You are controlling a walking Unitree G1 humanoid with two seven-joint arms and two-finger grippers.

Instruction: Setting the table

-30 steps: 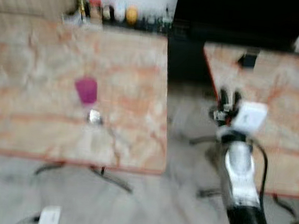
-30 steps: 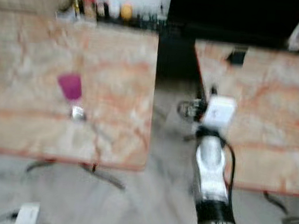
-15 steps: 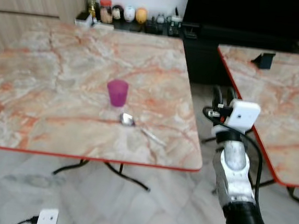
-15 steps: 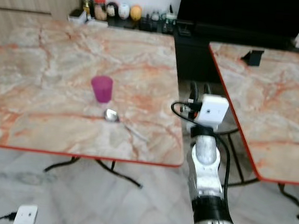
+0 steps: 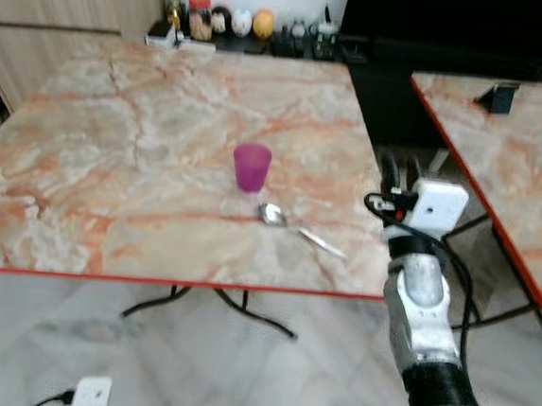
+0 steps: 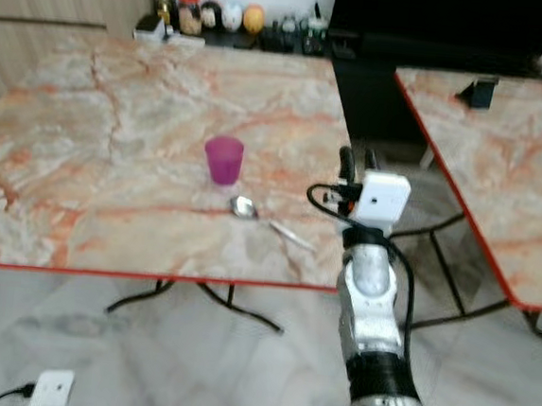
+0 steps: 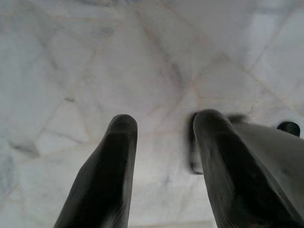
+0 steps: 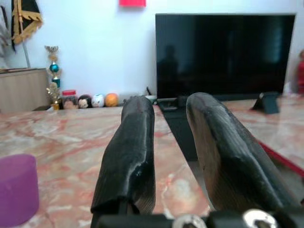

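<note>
Near the front right part of the marble surface (image 5: 115,142), a purple cup (image 5: 251,167) stands upright with a metal spoon (image 5: 299,230) lying just beside it, bowl toward the cup and handle angled off toward the surface's right edge; the two seem laid out together as one place setting, though cup and spoon are close rather than touching. The cup is small, translucent magenta, slightly tapered and open at the top; the spoon is plain and shiny. At the right edge of the surface the right gripper (image 6: 353,160) is raised well above the top, its fingers (image 8: 135,142) released with a clear gap and nothing between them, pointing across the marble, probably ready to reach toward the setting. The left gripper (image 7: 161,128) hangs idle over the tiled floor (image 7: 142,57), its fingers likewise parted and empty.
</note>
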